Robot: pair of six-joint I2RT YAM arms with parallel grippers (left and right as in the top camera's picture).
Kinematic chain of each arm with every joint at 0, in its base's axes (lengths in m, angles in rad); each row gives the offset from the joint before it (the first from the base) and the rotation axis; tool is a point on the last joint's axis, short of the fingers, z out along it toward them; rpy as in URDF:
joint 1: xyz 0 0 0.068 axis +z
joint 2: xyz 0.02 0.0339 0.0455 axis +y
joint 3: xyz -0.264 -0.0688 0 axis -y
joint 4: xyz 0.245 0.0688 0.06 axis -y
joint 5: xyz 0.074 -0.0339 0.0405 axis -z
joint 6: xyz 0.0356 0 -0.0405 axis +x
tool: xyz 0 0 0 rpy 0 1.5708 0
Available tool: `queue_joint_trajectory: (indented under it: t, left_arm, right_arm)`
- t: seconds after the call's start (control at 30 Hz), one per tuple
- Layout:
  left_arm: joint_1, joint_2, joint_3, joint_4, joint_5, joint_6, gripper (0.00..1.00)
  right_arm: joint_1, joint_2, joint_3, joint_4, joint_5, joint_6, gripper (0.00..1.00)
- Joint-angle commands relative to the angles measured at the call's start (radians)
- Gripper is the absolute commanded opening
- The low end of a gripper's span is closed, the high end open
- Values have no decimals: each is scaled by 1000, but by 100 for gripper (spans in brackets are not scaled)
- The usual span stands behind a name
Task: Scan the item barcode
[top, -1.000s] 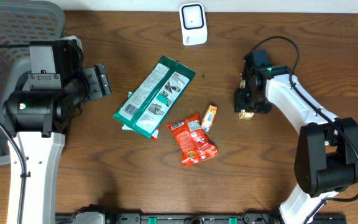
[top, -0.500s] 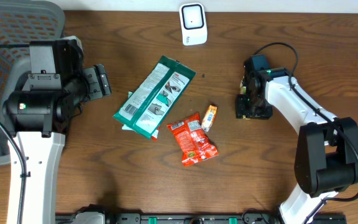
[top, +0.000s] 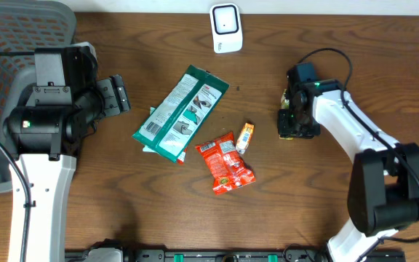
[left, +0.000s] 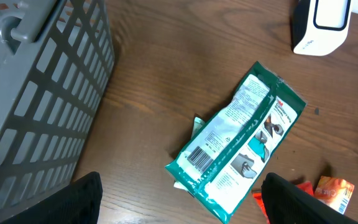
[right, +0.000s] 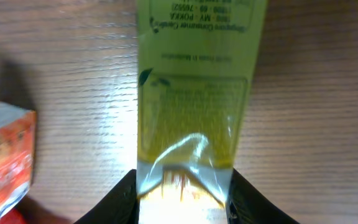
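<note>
Two arms work at a wooden table (top: 122,211), and the scan is at an early stage. The right gripper (top: 294,125) is down on a yellow-green packet (right: 191,93), which is tilted up off the wood in its jaws at the right of the table. In the right wrist view its jaws press both long edges of the packet's near end. The packet narrows slightly between them, so the gripper is read as gripping it. The left gripper (top: 116,95) hangs beside the grey basket (top: 20,14), jaws spread wide with nothing between them.

Done, by judgement: the item is chosen and pinched. What is left is to carry it to the white barcode scanner (top: 225,28) at the far edge, and turn the barcode toward the scanner's window. No barcode can be made out on the face that shows.

Bare wood lies between packet and scanner, so that path looks open. A small orange packet (top: 245,137) lies near on the left, just beside or touching a red snack bag (top: 226,163). A green 3M package (top: 182,113) lies further left, apart from the likely route.
</note>
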Motion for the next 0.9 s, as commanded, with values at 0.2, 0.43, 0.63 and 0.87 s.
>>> queue_joint_trajectory:
  t: [0.2, 0.43, 0.63, 0.87]
  left_arm:
    - [-1, 3, 21, -3, -9, -9, 82]
    - [-1, 3, 21, -3, -9, -9, 82]
    - [-1, 3, 21, -3, -9, -9, 82]
    - [-1, 3, 21, -3, -9, -9, 82]
  right_arm:
    - [-3, -98, -6, -21, 10, 5, 40]
    - [-3, -95, -58, -8, -10, 5, 99]
    - [24, -180, -80, -54, -24, 6, 54]
    - [106, -446, -174, 28, 163, 140, 52]
